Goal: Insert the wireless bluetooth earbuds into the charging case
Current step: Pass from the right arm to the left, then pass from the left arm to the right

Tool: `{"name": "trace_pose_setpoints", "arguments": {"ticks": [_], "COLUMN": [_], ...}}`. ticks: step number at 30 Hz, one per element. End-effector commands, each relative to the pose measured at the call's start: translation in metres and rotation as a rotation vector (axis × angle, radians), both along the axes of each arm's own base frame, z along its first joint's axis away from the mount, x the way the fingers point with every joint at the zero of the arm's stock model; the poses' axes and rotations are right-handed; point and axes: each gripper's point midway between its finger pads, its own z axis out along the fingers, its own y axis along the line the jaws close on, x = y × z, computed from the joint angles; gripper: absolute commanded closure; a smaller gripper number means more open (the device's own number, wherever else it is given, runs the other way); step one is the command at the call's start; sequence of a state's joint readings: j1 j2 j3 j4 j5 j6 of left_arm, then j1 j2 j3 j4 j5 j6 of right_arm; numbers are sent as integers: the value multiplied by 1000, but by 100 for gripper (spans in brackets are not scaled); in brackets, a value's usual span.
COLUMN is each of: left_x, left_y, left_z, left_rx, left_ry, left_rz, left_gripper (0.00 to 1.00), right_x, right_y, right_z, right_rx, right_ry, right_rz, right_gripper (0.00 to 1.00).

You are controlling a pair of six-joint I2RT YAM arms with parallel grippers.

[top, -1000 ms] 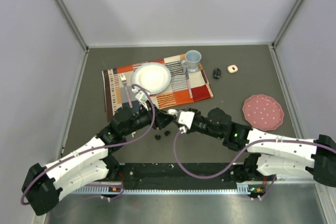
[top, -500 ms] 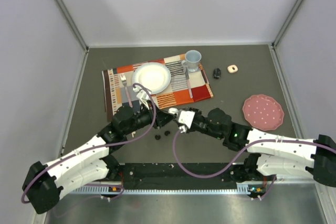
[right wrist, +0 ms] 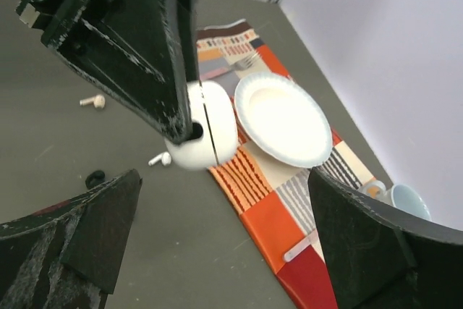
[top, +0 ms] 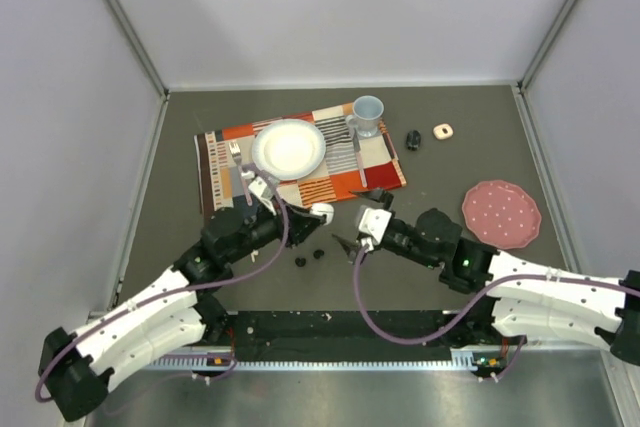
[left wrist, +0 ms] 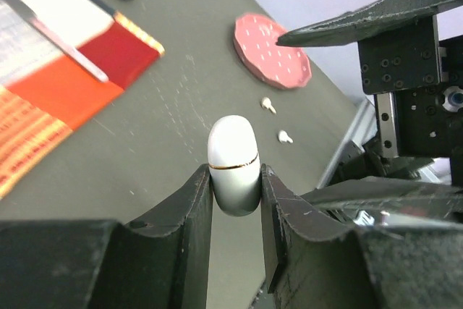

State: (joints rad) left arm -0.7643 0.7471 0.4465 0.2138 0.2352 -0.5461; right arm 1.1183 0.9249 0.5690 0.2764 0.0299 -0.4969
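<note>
Grey table (top: 470, 112), case (left wrist: 233, 164) between left jaws

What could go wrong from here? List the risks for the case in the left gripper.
1. The left gripper pinches only one end of the smooth, rounded white charging case; a push could pivot it or squeeze it out.
2. Its lid seam looks shut, so no earbud fits until it opens.
3. White earbuds and black earbuds lie loose near the arms; the open right gripper might scatter them.
</note>
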Motion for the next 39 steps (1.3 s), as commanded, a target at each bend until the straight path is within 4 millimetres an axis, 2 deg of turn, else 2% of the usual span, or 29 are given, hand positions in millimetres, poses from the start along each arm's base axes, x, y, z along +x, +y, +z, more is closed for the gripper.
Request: {"name": "trace_pose_setpoints", "arguments": {"ticks": [1, 3, 4, 5, 8, 9, 10, 11, 12, 13, 16, 18, 19, 21, 22, 23, 24, 25, 26, 34, 39], "left_x": [7, 6, 4, -1, -10, -12, -15, -20, -25, -30, -32, -33, -33, -33, -33, -32, -32, -32, -32, -32, -34], "left_y": [27, 38, 41, 47, 52, 51, 53, 52, 48, 49, 48, 46, 46, 46, 46, 46, 45, 45, 44, 44, 44], "left_z": [37, 47, 51, 60, 72, 64, 74, 76, 70, 78, 75, 76, 76, 80, 80, 82, 82, 83, 82, 81, 81], "left_rx": [-24, -32, -39, -52, -116, -121, -153, -165, -162, -198, -194, -185, -176, -168, -157, -151, -147, -143, -138, -134, -145], "left_ry": [-234, -325, -354, -418, -535, -544, -599, -628, -648, -687, -723, -741, -758, -779, -794, -800, -804, -811, -810, -823, -818], "left_rz": [113, 150, 153, 155, 149, 141, 143, 123, 84, 79, 63, 55, 54, 55, 54, 53, 53, 54, 49, 48, 40], "left_gripper": [100, 100, 100, 100, 100, 100, 100, 100, 100, 100, 100, 100, 100, 100, 100, 100, 100, 100, 100, 100, 100], "right_x": [-6, 1, 11, 15, 18, 17, 9, 13, 12, 6, -8, -11, -19, -25, -29, -30, -30, -30, -29, -23, -17], "right_y": [-15, -26, -38, -44, -44, -41, -32, -29, -25, -19, 0, 10, 18, 28, 34, 37, 39, 42, 43, 52, 61], "right_z": [42, 55, 60, 67, 74, 75, 78, 79, 81, 82, 85, 79, 81, 68, 82, 73, 72, 80, 75, 78, 67], "right_rx": [202, 286, 388, 403, 400, 407, 439, 456, 478, 523, 566, 590, 609, 611, 669, 676, 693, 730, 734, 820, 811], "right_ry": [93, 181, 301, 366, 574, 623, 717, 764, 816, 932, 1142, 1254, 1351, 1452, 1502, 1534, 1557, 1580, 1596, 1679, 1737], "right_rz": [-59, -145, -265, -319, -355, -339, -290, -288, -274, -251, -172, -161, -122, -90, -19, -9, 6, 50, 44, 91, 59], "right_gripper": [1, 1, 1, 1, 1, 1, 1, 1, 1, 1, 1, 2, 2, 1, 2, 2, 2, 2, 3, 3, 2]}}
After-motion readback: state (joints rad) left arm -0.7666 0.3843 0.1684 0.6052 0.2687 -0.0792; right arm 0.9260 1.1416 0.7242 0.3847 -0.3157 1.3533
